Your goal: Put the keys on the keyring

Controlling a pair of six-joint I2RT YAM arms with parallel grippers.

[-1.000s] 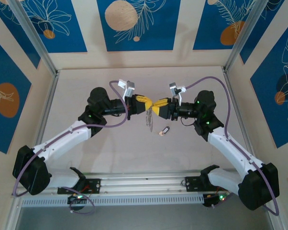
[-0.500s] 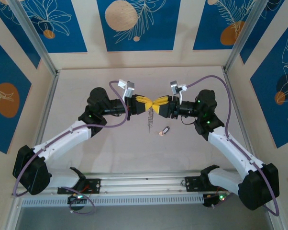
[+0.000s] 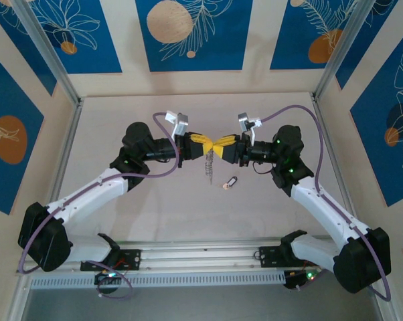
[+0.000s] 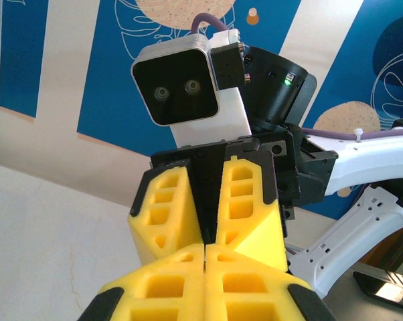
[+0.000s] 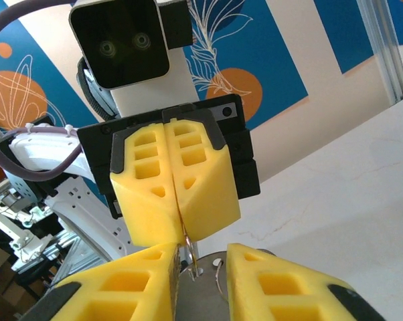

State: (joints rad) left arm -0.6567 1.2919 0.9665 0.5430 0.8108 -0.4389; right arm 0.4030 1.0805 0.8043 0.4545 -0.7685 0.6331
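Limply, keyring [image 3: 207, 168] hangs lengthwise down — keys [image 3: 230, 182] slant, tan end nearest

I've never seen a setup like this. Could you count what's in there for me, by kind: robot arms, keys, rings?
Robot arms: 2, the left arm and the right arm
Keyring: 1, hanging where the yellow fingers meet
Key: 1, lying on the table
Total: 4
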